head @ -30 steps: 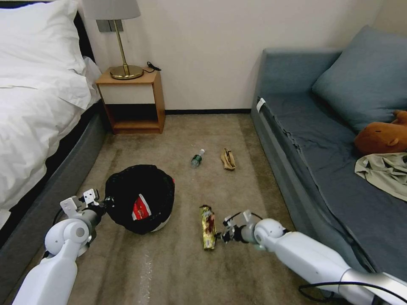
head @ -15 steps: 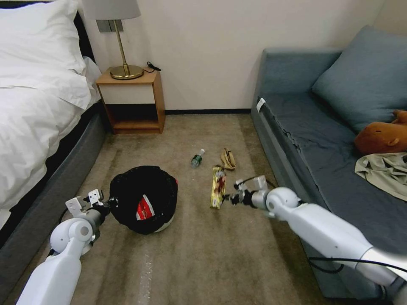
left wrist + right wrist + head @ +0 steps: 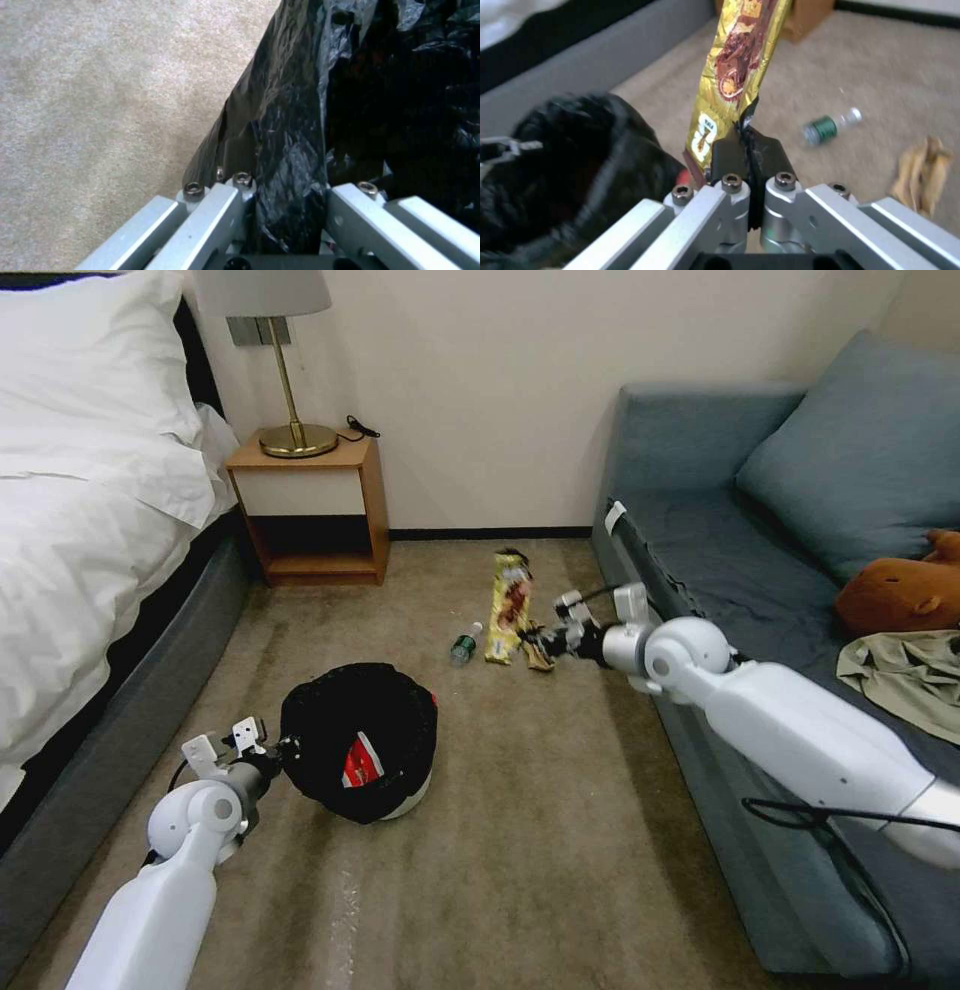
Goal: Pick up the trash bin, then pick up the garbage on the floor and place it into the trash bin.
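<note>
we count one trash bin (image 3: pixel 360 740) and four pieces of garbage: one snack wrapper (image 3: pixel 508 605), one red-white packet (image 3: pixel 360 763), one green bottle (image 3: pixel 465 642), one tan scrap (image 3: pixel 922 170). we see two grippers, left (image 3: pixel 285 748) and right (image 3: pixel 535 640), one lamp (image 3: pixel 275 360), one plush toy (image 3: pixel 900 590).

Right gripper (image 3: pixel 532 642) has the yellow snack wrapper (image 3: pixel 508 605) pinched and lifted off the carpet. Left gripper (image 3: pixel 283 752) grips the rim of the black-lined trash bin (image 3: pixel 362 740), red packet (image 3: pixel 357 765) inside.
</note>
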